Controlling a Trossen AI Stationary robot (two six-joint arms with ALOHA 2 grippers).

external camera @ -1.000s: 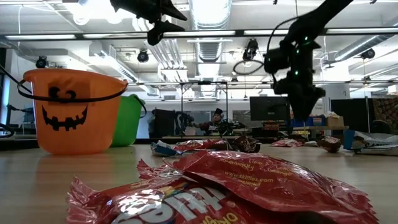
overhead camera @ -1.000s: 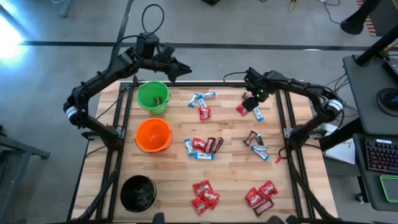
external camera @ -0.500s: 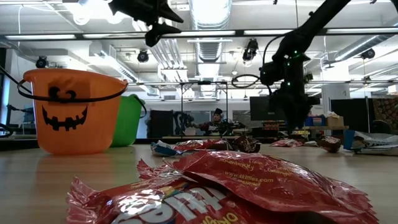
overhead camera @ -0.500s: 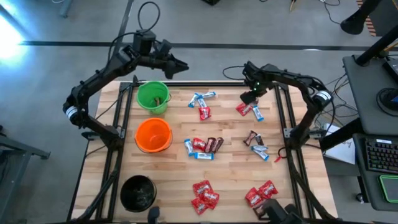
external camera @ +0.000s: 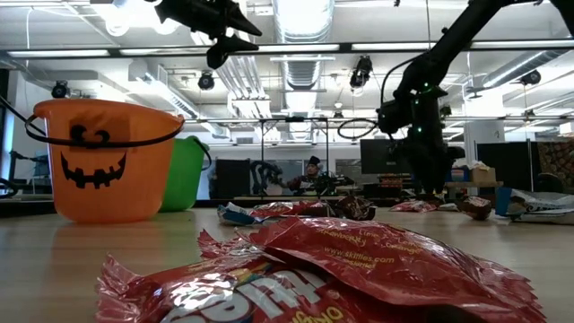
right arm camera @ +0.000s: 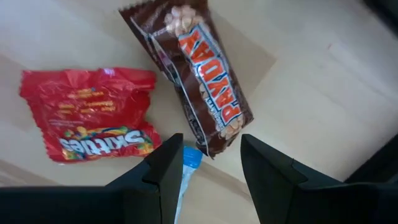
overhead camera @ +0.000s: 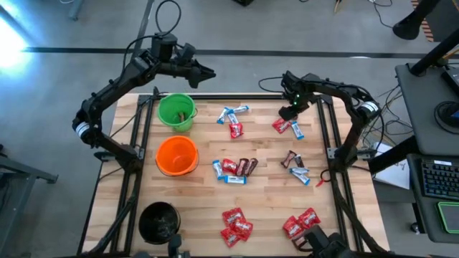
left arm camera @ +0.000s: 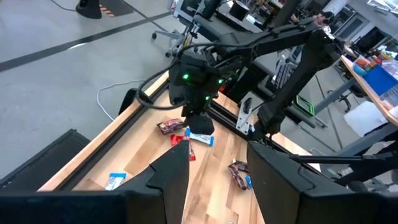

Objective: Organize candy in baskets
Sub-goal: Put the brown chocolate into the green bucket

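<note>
The candy lies in loose groups on the wooden table. Along the table's left side stand the green basket, the orange basket and the black basket. My right gripper points down, open, just above a far-right group: a brown bar, a red pack and a blue-wrapped sweet. Its fingers stand over the brown bar's near end and touch nothing. My left gripper hangs high beyond the green basket, open and empty.
More candy lies at mid-table, at the far middle, to the right and near the front edge. Black frame rails run along both sides of the table.
My right gripper has sunk toward the far-right candy group and shifted slightly toward the table's far edge, its fingers equally wide apart. My left gripper has swung a little toward the far edge, staying high.
</note>
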